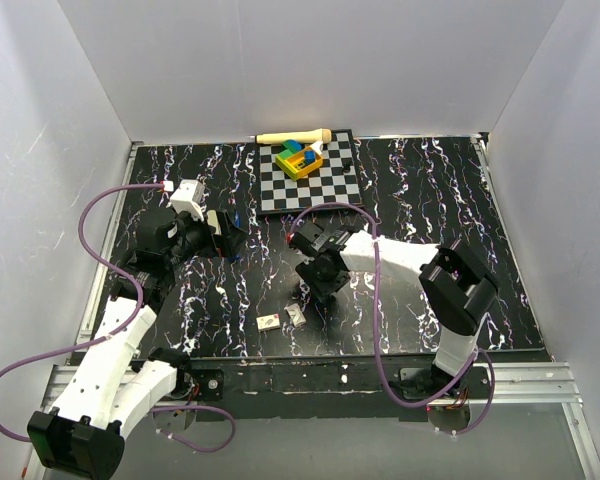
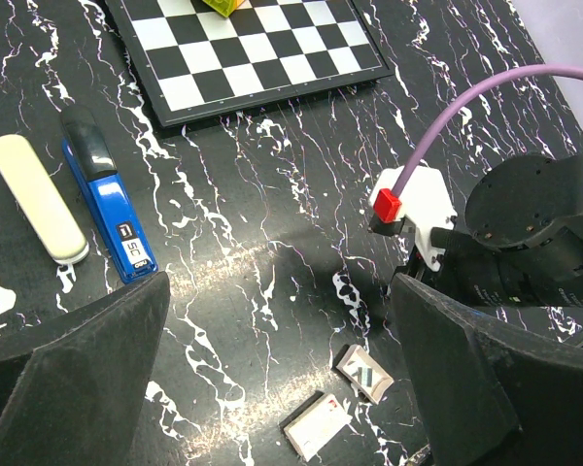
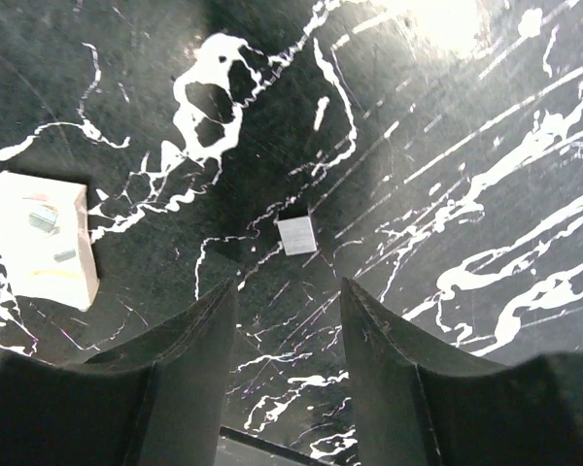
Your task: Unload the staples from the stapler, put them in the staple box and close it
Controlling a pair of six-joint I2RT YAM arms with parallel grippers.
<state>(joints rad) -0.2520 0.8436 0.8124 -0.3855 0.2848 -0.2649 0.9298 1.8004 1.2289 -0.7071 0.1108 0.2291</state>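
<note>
On the black marbled table, with the chessboard at its far side, the left gripper hangs over the surface, fingers spread wide and nothing between them. The right gripper is low over the table, also released and empty. I judge that the stapler must next be taken: the left gripper should close across its narrow width, clear of its neighbour, and hold it steady while the other arm works on it. The stapler lies flat near a corner of the chessboard, well apart from the right gripper. It is long and narrow, bright blue, with a black end toward the board and a small white label near the other end; whether staples remain inside I cannot tell. A cream bar lies just beside it, almost parallel. A white box lies near the right gripper, and just ahead of the right fingers is a small grey square, probably a short block of staples
</note>
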